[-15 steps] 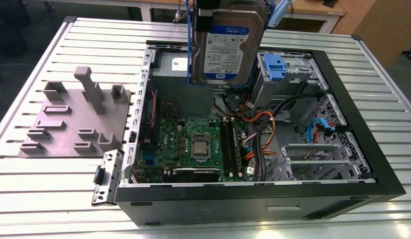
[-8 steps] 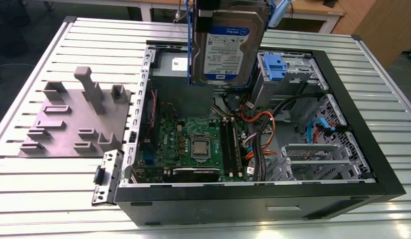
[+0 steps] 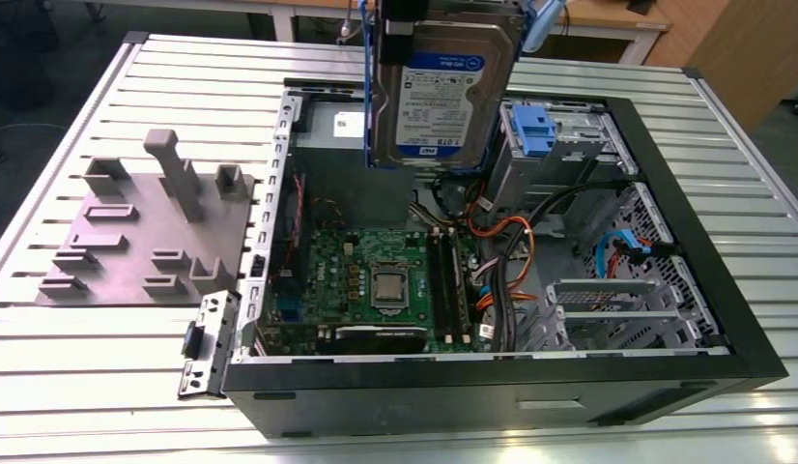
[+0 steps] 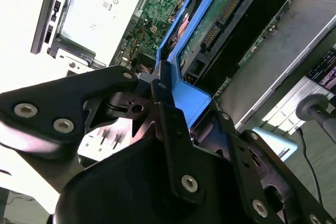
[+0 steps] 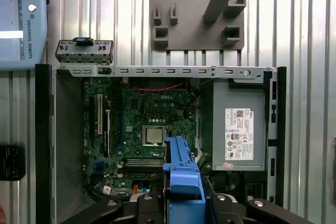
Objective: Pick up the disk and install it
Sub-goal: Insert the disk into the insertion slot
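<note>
Ribbed aluminium slats form the table [image 3: 64, 387]. On it, a grey moulded fixture plate [image 3: 128, 242] lies beside an open black steel computer case [image 3: 502, 391]. The case contains a green motherboard [image 3: 373, 275], a grey box-shaped power supply [image 5: 239, 124] and a perforated metal drive cage [image 3: 573, 145].

The disk [image 3: 444, 87] is a flat silver-grey rectangle with a white-and-blue label, framed in bright blue plastic. It hangs upright in the air above the case, label toward the exterior view.

The gripper [image 4: 186, 98] is closed on the blue frame, its black fingers [image 4: 167, 108] pressed against the plastic.

The case's open side faces upward. Orange and black cables [image 3: 502, 242] cross the interior beside the cage.
</note>
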Motion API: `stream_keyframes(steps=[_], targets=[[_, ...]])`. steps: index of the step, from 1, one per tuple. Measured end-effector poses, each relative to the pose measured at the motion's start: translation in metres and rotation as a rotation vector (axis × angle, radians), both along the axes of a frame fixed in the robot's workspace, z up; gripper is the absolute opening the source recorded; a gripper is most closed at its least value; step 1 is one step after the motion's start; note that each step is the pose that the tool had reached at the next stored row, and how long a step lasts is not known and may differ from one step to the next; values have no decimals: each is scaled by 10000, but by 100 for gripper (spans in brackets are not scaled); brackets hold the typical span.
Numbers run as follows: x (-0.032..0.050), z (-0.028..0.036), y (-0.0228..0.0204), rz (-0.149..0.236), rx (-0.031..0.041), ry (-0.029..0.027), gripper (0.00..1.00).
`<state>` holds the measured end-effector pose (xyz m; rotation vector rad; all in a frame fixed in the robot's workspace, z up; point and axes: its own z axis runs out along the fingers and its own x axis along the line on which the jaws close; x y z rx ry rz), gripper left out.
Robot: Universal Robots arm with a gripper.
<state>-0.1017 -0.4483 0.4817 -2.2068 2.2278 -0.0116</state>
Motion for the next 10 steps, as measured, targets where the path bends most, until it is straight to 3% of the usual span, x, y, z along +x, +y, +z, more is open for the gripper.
stream_keyframes(steps=[10], targets=[[0, 0, -13, 0, 0, 0, 36]])
